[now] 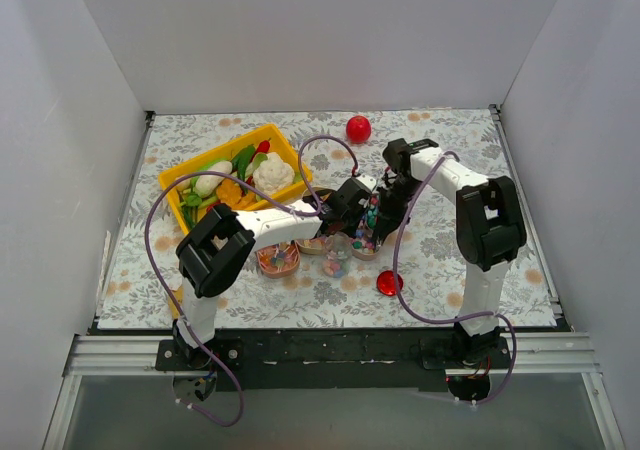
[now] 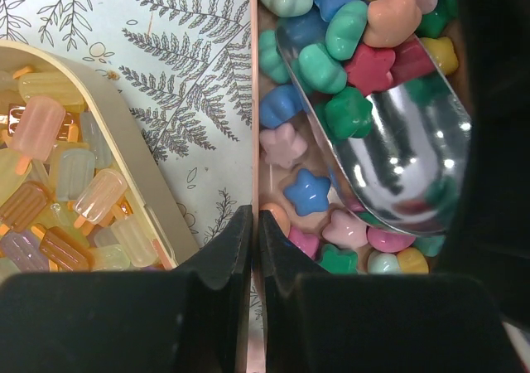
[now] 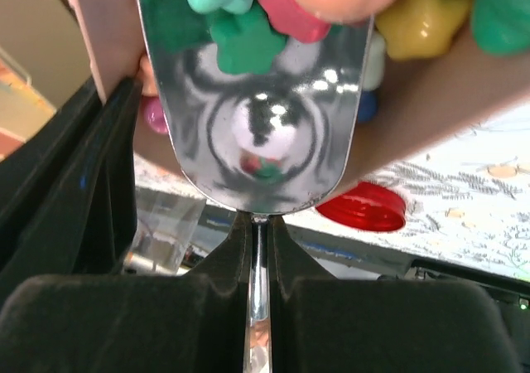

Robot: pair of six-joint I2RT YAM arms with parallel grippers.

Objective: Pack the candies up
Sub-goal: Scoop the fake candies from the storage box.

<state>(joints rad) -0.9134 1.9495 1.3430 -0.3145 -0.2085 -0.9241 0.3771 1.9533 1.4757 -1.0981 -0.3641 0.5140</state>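
Note:
The candies (image 2: pixel 348 112) are small multicoloured star and flower pieces filling a pink bowl (image 2: pixel 252 99). The bowl stands mid-table in the top view (image 1: pixel 366 232). My left gripper (image 2: pixel 255 224) is shut on the bowl's thin rim, and it also shows in the top view (image 1: pixel 352 202). My right gripper (image 3: pixel 259 224) is shut on the handle of a metal scoop (image 3: pixel 257 124). The scoop (image 2: pixel 397 157) lies in the bowl with several candies on its front part. In the top view the right gripper (image 1: pixel 385 208) is just right of the left one.
A beige-rimmed bowl (image 2: pixel 132 157) of pastel ice-lolly candies sits left of the pink bowl. More candy bowls (image 1: pixel 278 260) and a small clear jar (image 1: pixel 335 262) stand nearby. A red lid (image 1: pixel 388 283) lies in front, a red ball (image 1: pixel 358 128) at the back, and a yellow tray (image 1: pixel 190 170) of toy vegetables at the back left.

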